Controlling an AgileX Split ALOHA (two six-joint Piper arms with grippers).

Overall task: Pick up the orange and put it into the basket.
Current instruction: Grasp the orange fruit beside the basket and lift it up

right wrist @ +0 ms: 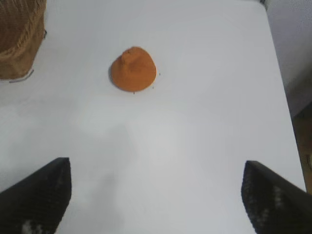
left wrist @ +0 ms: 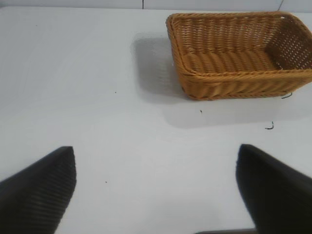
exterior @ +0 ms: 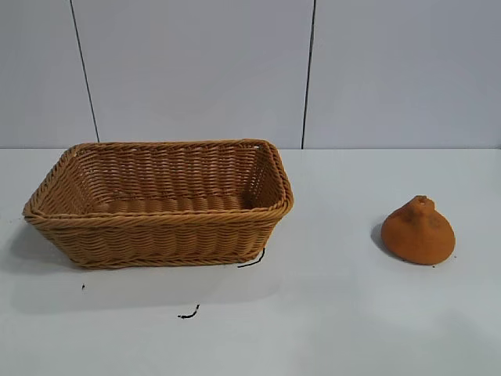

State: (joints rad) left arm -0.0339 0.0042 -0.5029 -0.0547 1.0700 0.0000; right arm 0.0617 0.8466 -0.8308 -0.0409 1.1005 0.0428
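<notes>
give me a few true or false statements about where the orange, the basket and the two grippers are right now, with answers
1. The dull-orange knobby fruit lies inside the tan woven wicker basket. False: it sits on the white table, apart from the basket, on the right arm's side.
2. The basket holds nothing. True: only its woven floor shows.
3. The right gripper is shut on the orange. False: it is open, with bare table between it and the fruit.
4. The left gripper is open over bare table, short of the basket. True.
5. The basket is tipped on its side. False: it stands upright, opening up.
</notes>
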